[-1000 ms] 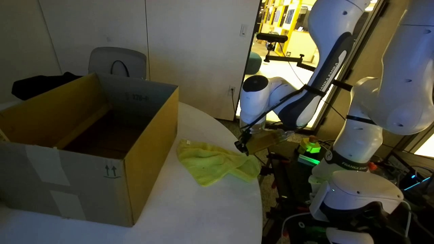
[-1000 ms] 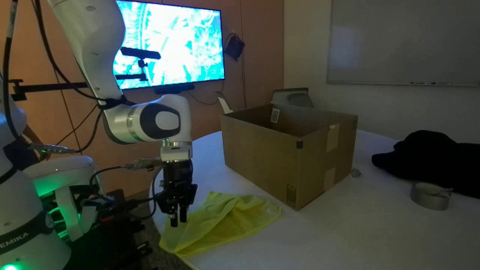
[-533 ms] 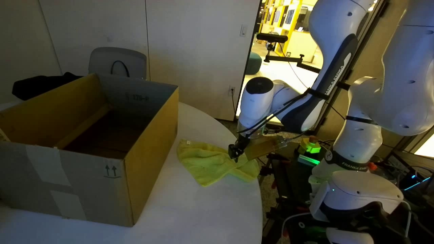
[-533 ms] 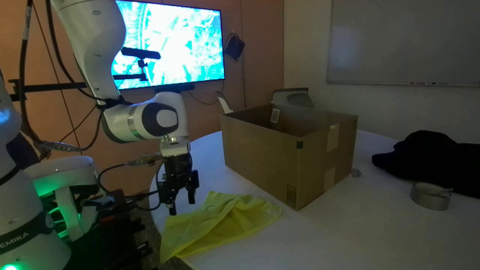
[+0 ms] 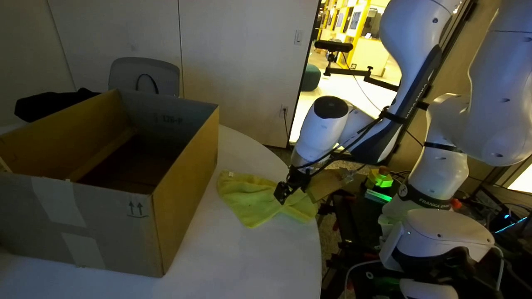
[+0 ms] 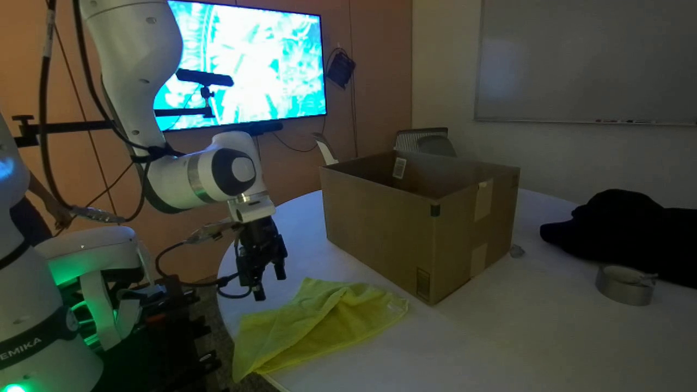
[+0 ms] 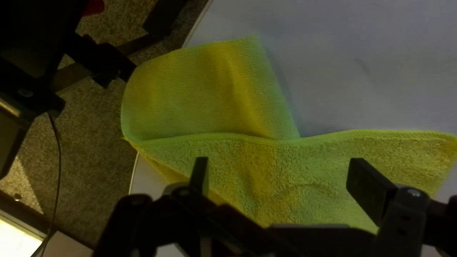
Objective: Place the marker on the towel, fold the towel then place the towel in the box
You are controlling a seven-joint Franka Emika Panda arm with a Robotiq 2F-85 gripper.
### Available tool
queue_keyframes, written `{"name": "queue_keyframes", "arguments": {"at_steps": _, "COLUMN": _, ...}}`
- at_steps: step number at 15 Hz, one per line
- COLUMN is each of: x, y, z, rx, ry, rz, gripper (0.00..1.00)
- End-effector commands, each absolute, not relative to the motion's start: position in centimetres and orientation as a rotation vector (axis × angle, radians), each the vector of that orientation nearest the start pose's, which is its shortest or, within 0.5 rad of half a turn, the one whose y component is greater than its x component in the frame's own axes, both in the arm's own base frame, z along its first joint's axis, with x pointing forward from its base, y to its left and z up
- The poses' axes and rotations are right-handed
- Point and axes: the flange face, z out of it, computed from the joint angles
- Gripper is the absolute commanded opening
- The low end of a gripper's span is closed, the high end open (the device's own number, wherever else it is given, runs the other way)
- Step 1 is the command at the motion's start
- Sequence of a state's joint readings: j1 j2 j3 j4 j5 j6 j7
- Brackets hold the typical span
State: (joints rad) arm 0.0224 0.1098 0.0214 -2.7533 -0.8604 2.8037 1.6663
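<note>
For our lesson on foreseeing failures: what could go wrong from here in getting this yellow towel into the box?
One end of the towel overhangs the table, so a nudge might drag it off. The open gripper might pinch only one layer and undo the fold. The marker is not visible; if it lies inside the fold, it could slip out before reaching the box.

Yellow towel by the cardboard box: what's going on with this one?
The gripper hovers open above the yellow towel, holding nothing that I can see. The towel lies on the white table with part of it lapped over and one end hanging past the edge. The cardboard box stands open beside it; the towel has not yet gone in. No marker can be made out on the towel or table; whether one lies under the fold, I can't tell.
</note>
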Motion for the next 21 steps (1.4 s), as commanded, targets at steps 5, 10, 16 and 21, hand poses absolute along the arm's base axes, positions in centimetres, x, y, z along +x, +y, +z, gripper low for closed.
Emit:
{"name": "queue_keyframes", "arguments": {"at_steps": 5, "x": 39.2, "y": 3.7, "z": 15.2, "rx": -3.105, "ry": 1.065, "rz": -0.296, "gripper": 1.0}}
{"name": "queue_keyframes", "arguments": {"at_steps": 10, "x": 41.4, "y": 1.0, "z": 12.2, "rx": -3.119, "ry": 1.074, "rz": -0.264, "gripper": 1.0}}
{"name": "queue_keyframes", "arguments": {"at_steps": 16, "x": 42.6, "y": -3.0, "z": 8.3, "rx": -3.119, "ry": 1.115, "rz": -0.189, "gripper": 1.0}}
{"name": "queue_keyframes", "arguments": {"at_steps": 21, "x": 41.9, "y": -3.9, "z": 5.8, "rx": -3.103, "ry": 1.065, "rz": -0.089, "gripper": 0.89}}
